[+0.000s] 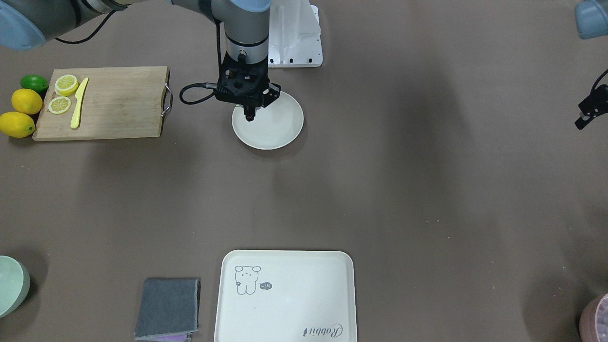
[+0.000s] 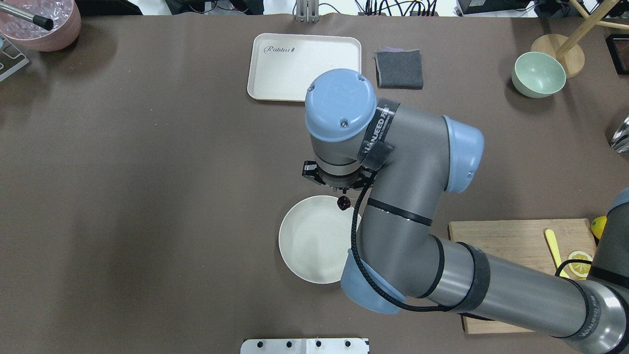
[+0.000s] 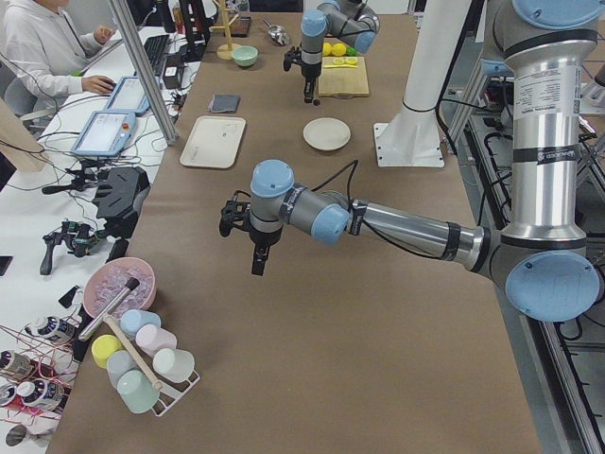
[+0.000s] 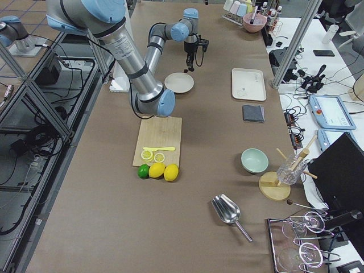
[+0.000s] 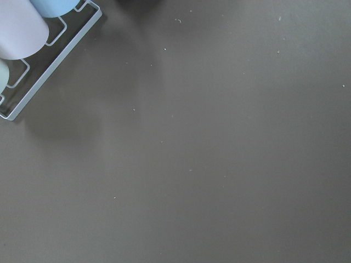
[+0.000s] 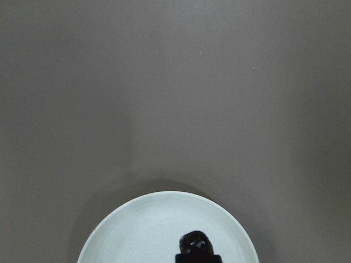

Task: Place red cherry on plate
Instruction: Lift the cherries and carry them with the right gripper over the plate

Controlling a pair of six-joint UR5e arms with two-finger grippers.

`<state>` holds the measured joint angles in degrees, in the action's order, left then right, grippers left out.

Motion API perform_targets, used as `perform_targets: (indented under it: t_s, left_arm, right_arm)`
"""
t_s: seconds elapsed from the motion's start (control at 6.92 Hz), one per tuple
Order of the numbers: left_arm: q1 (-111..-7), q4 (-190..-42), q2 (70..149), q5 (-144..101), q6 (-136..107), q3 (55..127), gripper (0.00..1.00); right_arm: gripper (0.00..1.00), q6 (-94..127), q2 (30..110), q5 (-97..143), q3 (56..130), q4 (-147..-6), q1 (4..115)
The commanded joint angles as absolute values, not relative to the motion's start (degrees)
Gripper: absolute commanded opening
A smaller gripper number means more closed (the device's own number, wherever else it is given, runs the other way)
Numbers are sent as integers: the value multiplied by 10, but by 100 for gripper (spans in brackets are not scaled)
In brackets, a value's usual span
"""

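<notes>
The red cherry, tiny, dark and almost black, hangs from my right gripper, which is shut on it. It hovers well above the round cream-white plate. In the right wrist view the cherry shows at the bottom, over the plate. My left gripper hangs over bare table far from the plate, and its fingers are wide open. The left wrist view shows brown table and part of the cup rack with cups.
A wooden cutting board with lemon slices and a yellow knife lies beside two lemons and a lime. A cream tray, grey cloth, green bowl, pink bowl and cup rack stand around the edges.
</notes>
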<state>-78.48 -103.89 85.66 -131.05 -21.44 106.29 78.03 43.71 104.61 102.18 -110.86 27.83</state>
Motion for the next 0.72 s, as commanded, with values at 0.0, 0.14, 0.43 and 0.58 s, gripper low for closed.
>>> perform_targets:
  t_s: [0.0,0.14,0.43,0.58]
  left_arm:
    - [-786,-1040,858,-1310,-215,1056,98]
    - [-787,-1039,856,-1310,-216,1056,98]
    - [-791,-1039,848,-1311,-216,1056,98]
    - [-791,-1038,848,-1311,-217,1055,98]
  right_arm:
    - [0,795,436,999,931,-998,238]
    - [0,795,434,987,892,-958,232]
    - [0,795,435,984,874,-929,224]
    - [0,796,432,976,885,-933,220]
